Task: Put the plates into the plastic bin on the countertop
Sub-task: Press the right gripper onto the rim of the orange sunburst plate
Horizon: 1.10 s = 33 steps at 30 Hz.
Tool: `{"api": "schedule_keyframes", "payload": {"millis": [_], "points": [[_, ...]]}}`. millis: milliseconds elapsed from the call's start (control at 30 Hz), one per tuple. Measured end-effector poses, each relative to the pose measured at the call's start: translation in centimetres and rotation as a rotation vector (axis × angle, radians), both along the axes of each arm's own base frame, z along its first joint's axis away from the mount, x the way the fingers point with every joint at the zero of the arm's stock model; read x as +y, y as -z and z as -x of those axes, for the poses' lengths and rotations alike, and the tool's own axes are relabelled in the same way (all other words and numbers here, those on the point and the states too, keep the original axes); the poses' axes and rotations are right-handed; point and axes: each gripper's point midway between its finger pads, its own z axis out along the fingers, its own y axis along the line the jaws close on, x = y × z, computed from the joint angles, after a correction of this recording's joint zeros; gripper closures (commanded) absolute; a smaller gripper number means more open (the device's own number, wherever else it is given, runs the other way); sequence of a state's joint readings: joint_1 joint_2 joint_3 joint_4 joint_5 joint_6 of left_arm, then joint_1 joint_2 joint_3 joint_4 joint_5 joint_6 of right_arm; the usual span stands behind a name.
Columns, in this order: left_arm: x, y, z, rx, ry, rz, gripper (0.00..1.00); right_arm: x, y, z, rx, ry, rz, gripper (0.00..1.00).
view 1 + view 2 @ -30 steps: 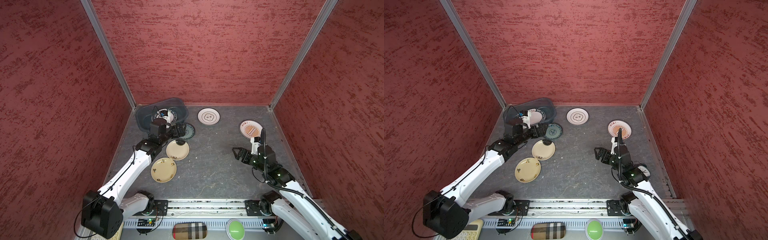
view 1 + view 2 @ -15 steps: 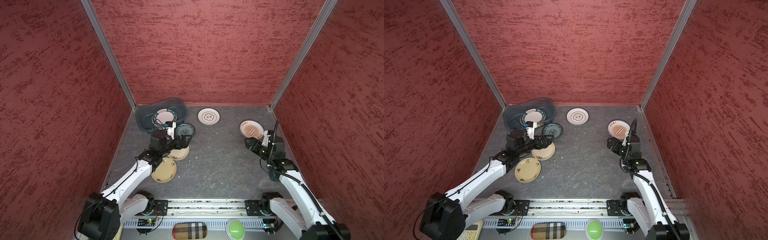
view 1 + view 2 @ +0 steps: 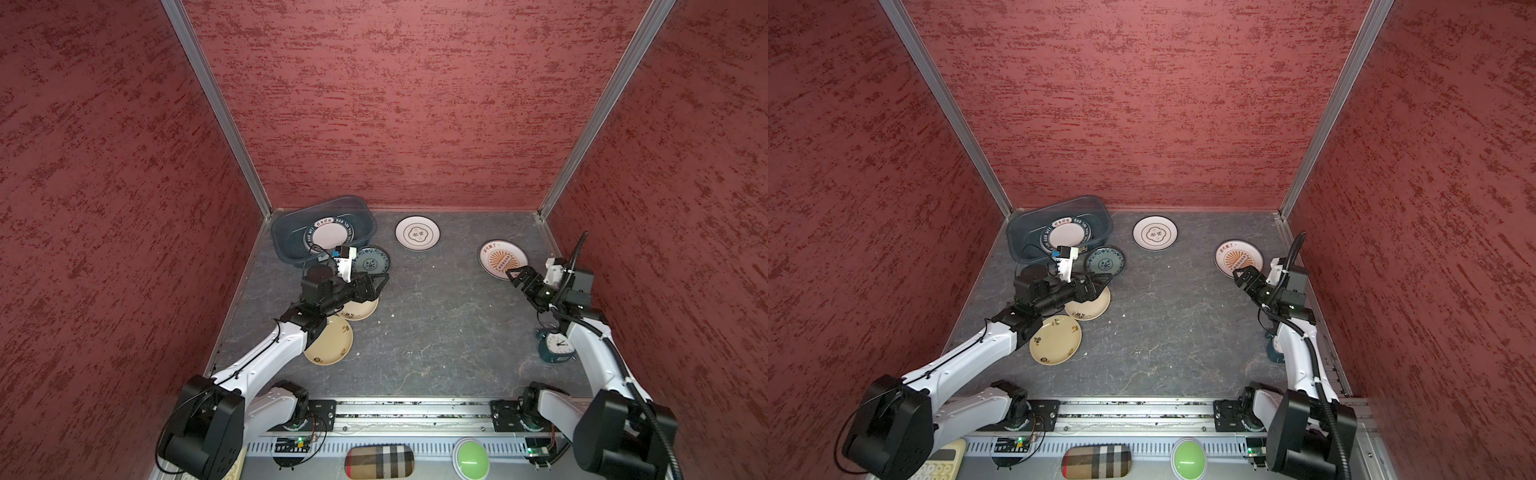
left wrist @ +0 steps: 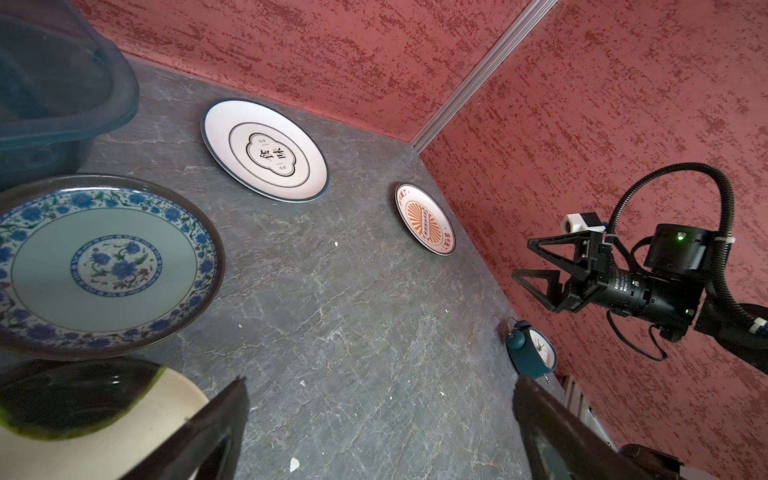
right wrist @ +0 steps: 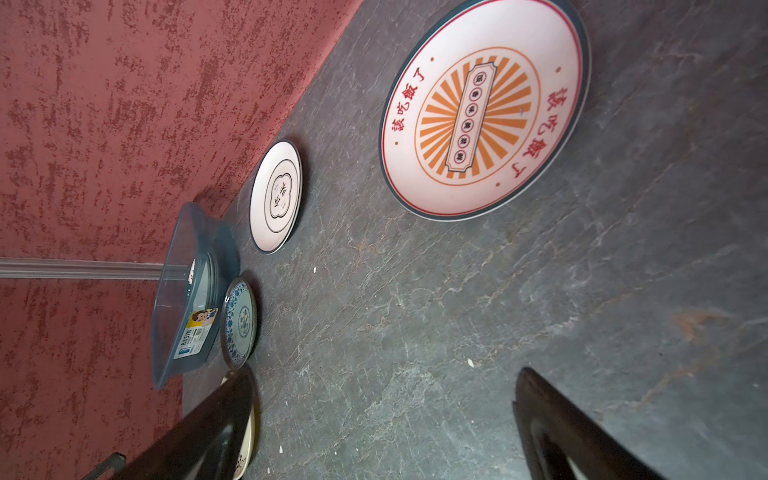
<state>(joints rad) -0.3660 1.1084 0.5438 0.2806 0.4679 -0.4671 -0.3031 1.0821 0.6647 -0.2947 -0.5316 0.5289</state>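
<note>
Both tools are spread wide with nothing between their fingers: the left tool hangs over the far edge of a cream-yellow plate, and the right tool sits just beside the near rim of the orange sunburst plate. From my seat I cannot tell whether the left one touches the plate beneath it. The dark grey marbled desk fills the floor of the red-walled booth. The plastic bin stands in its far left corner, set slightly askew, with its label on the side that faces the teal-patterned plate, as the right wrist view shows. One plate lies flat inside the bin, white with a dark lettered rim. Five more plates are out on the desk. The nearer cream-yellow plate lies partly under the left arm, and the second cream-yellow plate is just beyond it, under the left tool. The sunburst plate lies flat near the right wall, well apart from the bin. A white plate with dark characters in a lobed frame rests near the back wall, between the bin and the sunburst plate. The teal-patterned plate, the smallest I can see, sits just beside the bin's near corner. A small teal alarm clock stands by the right arm.
</note>
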Motion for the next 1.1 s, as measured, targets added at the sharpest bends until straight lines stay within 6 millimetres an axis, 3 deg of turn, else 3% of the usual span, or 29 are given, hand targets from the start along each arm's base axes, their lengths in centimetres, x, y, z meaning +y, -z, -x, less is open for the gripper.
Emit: {"api": "schedule_keyframes", "payload": {"millis": [533,1100], "points": [[-1.0,0.1,-0.2,0.014,0.041,0.069,0.01,-1.8,2.4,-1.1,0.026,-0.023,-0.082,0.01],[-2.7,0.2,-0.2,0.078,0.086,0.167,0.01,-4.3,6.0,-4.4,0.047,0.047,-0.134,0.09]]}}
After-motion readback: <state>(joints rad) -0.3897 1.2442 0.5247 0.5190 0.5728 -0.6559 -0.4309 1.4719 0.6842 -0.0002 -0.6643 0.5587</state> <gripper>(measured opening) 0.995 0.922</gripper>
